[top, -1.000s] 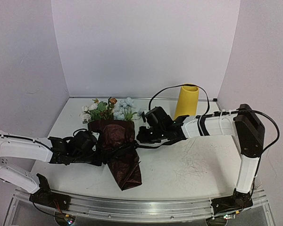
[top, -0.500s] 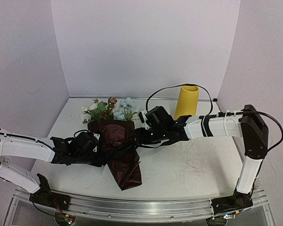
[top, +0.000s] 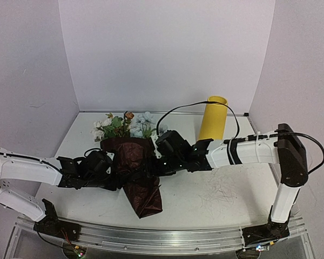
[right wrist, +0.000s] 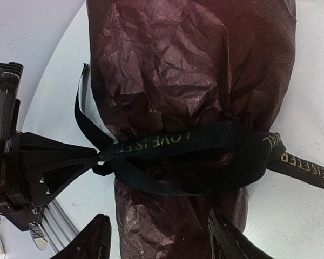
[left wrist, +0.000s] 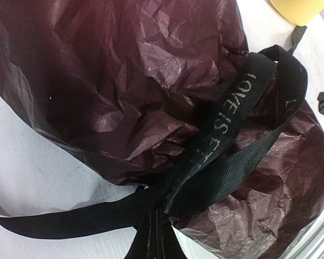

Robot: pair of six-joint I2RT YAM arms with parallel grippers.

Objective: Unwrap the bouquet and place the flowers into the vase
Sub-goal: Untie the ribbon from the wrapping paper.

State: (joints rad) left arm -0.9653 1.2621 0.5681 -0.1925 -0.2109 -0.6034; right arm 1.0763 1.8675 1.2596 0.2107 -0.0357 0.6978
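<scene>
- Crinkled dark red paper [right wrist: 178,81] wraps the bouquet [top: 136,172]. It lies flat on the worktop [top: 221,189] left of centre, with its tail toward the near edge and the flowers [top: 124,125] spilling toward the far edge.
- Your left fingers [right wrist: 65,162] are closed on one tail of the black ribbon [right wrist: 167,143], just beside the bundle's left side.
- Your right fingers [right wrist: 94,240] stand spread wide, one on each side of the wrapped stems below the ribbon band, and grip nothing.
- Expect the ribbon to be soft, flat and limp. It should slip through its knot under a steady pull, so take the free tail running off to the right, not the band itself.
- The paper looks thin, slick and springy. Pinch a loose edge rather than the crumpled middle, or the light bundle will likely drag along.
- The stems look thin and bendy, so hold them low and together.
- The vase [top: 213,118] stands upright near the far right corner, well apart from the bouquet.
</scene>
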